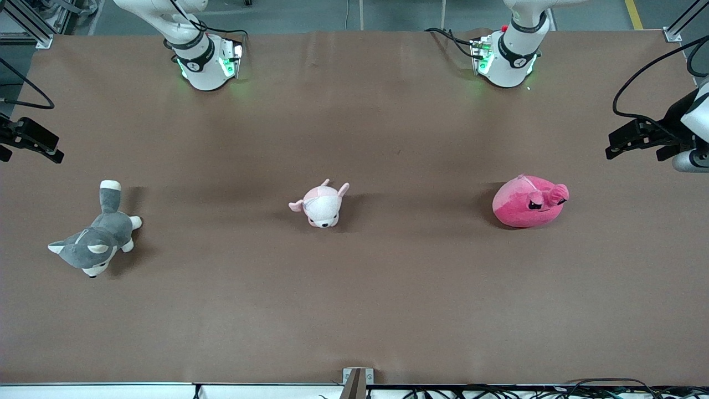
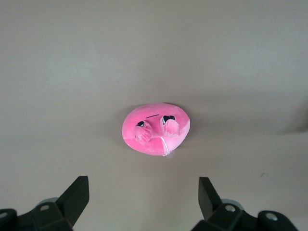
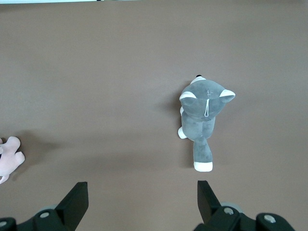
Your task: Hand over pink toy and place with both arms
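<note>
Table (image 1: pixel 354 310) is a big brown surface with three plush toys strung out in a row across it. Taking the pale pink-and-white plush (image 1: pixel 320 204) in the middle as the clock centre in the front view, the pink toy (image 1: pixel 528 201) sits out at 3 o'clock, toward the left arm's end of the table, and the grey-and-white plush (image 1: pixel 95 238) is at roughly 8 o'clock, toward the right arm's end and a bit nearer the front camera.

The pink toy rests flat on the table, nothing touching it, angry eyes and snout facing up.

The left gripper (image 1: pixel 637 141) hangs in the air at the table's edge on the left arm's end, at about 2 o'clock from the pink toy and well apart from it. Its wrist view shows the fingers (image 2: pixel 74 198) spread wide with nothing between them, the pink toy (image 2: pixel 155 128) down below.

The right gripper (image 1: pixel 33 143) is mostly cut off at the frame edge in the front view, so its exact spot is a bit hard to call, but it seems to hover at the table's edge on the right arm's end. Its fingers (image 3: pixel 76 201) are wide apart too, empty, looking down on the grey-and-white plush (image 3: pixel 202 118).
</note>
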Robot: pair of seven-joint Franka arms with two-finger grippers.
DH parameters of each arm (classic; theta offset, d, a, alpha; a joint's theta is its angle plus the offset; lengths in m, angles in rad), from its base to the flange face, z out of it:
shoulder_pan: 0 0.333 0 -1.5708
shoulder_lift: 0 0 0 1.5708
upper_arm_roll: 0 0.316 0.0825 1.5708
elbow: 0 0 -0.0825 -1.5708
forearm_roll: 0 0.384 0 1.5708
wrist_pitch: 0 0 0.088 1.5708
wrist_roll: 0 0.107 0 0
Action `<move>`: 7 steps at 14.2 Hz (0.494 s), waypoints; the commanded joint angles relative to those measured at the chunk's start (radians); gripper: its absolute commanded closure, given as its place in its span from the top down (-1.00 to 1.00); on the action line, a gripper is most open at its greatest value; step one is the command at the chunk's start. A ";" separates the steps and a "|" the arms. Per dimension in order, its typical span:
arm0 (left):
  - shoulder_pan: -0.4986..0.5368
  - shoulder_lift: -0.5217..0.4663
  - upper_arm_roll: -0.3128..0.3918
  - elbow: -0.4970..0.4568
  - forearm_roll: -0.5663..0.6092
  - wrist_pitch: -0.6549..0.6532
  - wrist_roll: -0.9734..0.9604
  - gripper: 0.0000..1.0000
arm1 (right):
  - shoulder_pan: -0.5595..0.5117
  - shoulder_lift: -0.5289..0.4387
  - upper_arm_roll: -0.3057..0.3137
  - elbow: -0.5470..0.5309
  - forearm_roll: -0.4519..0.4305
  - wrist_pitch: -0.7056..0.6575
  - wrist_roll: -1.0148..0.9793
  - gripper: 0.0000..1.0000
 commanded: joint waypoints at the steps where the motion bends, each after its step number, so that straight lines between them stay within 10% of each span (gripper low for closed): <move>1: -0.002 0.002 -0.002 0.014 0.003 -0.016 0.011 1.00 | -0.003 -0.030 0.004 -0.031 -0.021 0.013 -0.007 1.00; 7: -0.002 -0.001 -0.002 0.014 0.005 -0.008 0.000 1.00 | -0.003 -0.030 0.004 -0.031 -0.021 0.011 -0.007 1.00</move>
